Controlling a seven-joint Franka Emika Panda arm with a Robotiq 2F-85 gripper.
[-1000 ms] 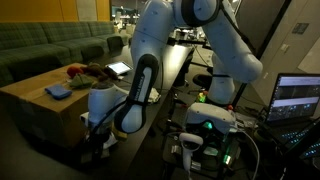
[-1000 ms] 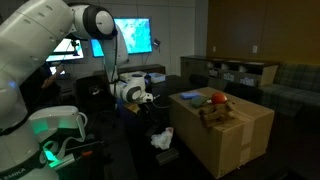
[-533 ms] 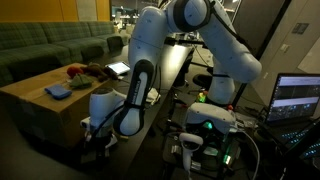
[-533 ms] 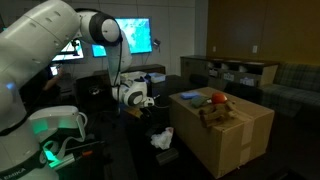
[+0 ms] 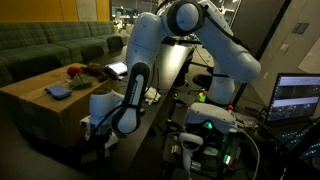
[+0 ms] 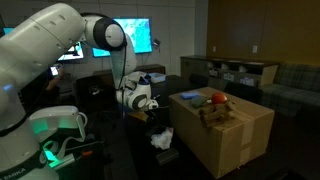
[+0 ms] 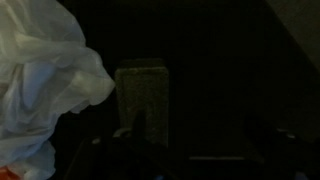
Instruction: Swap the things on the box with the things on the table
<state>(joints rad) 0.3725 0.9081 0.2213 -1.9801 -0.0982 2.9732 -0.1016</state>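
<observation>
Beside the box (image 6: 225,130), the pincer (image 6: 155,115) hangs spread near a white bag (image 7: 40,90).

Large brown cardboard box (image 6: 228,140) on long glossy black table (image 5: 172,65); on box top, folded blue cloth (image 5: 58,91), and red round object (image 6: 217,98) behind brown lumpy object (image 6: 213,114); crumpled white plastic bag (image 6: 162,139) just beside box, left of grey rectangular block (image 7: 140,92) in wrist view.

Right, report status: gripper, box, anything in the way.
Gripper open, empty, low beside the box. Box top loaded: blue cloth, red object. White crumpled plastic close by gripper.
</observation>
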